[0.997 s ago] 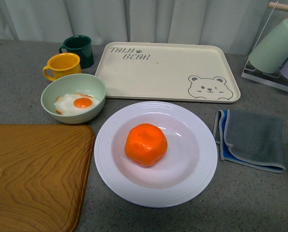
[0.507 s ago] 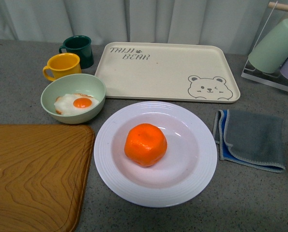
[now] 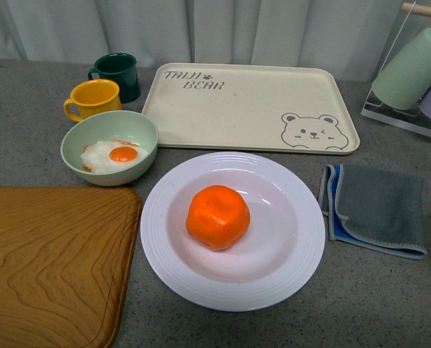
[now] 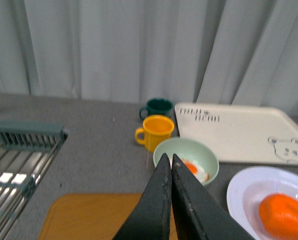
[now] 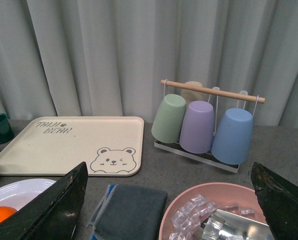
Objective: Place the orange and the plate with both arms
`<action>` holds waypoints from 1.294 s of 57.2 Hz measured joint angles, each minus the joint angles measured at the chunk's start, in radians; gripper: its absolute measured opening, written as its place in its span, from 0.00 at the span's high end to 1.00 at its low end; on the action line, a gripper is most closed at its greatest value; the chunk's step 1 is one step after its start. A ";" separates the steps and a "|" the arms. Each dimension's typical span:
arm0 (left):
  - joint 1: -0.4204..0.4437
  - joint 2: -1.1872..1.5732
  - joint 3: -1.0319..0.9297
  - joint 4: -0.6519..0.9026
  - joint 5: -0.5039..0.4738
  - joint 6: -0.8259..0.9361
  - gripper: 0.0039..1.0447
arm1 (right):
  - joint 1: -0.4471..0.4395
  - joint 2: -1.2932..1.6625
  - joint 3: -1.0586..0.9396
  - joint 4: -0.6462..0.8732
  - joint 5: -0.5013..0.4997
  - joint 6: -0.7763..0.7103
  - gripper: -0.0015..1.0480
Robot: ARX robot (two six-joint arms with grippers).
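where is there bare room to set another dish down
The tray is bare all over, and so is the board left of the plate. Bare counter lies in front of the cloth, right of the plate. Crowded: the bowl, yellow mug and green mug sit close together by the plate's far-left rim.

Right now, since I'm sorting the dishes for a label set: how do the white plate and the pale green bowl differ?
The plate is white, wide and shallow with a ribbed rim; the bowl is pale green, narrower and deeper with a plain rim. The plate holds the orange; the bowl holds a fried egg. Both are round, upright and rest on the grey counter.
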 joint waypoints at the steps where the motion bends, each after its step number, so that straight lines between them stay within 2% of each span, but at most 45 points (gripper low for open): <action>1: 0.000 -0.008 0.000 -0.002 0.000 0.000 0.97 | 0.000 0.000 0.000 0.000 0.000 0.000 0.09; 7: 0.000 -0.013 0.000 -0.005 0.000 -0.001 0.94 | 0.000 0.000 0.000 0.000 0.000 0.000 0.09; 29: 0.000 -0.014 0.000 -0.005 0.000 0.000 0.27 | -0.001 0.004 0.002 -0.005 -0.006 -0.008 0.09; 33: 0.000 -0.014 0.000 -0.006 0.000 0.000 0.15 | 0.006 0.140 0.088 -0.187 -0.082 -0.101 0.09; 37: 0.000 -0.015 0.000 -0.006 0.000 0.000 0.04 | 0.047 0.333 0.141 -0.188 -0.105 -0.139 0.09; 44: 0.000 -0.015 0.000 -0.006 0.000 0.002 0.06 | 0.117 0.705 0.232 -0.022 -0.137 -0.099 0.09; 49: 0.000 -0.015 0.000 -0.006 0.000 0.002 0.06 | 0.154 0.951 0.304 0.059 -0.166 -0.016 0.09; 56: 0.000 -0.015 0.000 -0.006 0.000 0.002 0.06 | 0.208 1.247 0.409 0.082 -0.211 0.105 0.09; 62: 0.000 -0.015 0.000 -0.006 0.000 0.002 0.06 | 0.243 1.417 0.493 0.077 -0.211 0.182 0.09; 74: 0.000 -0.015 0.000 -0.006 0.000 0.002 0.06 | 0.287 1.655 0.639 0.034 -0.187 0.251 0.09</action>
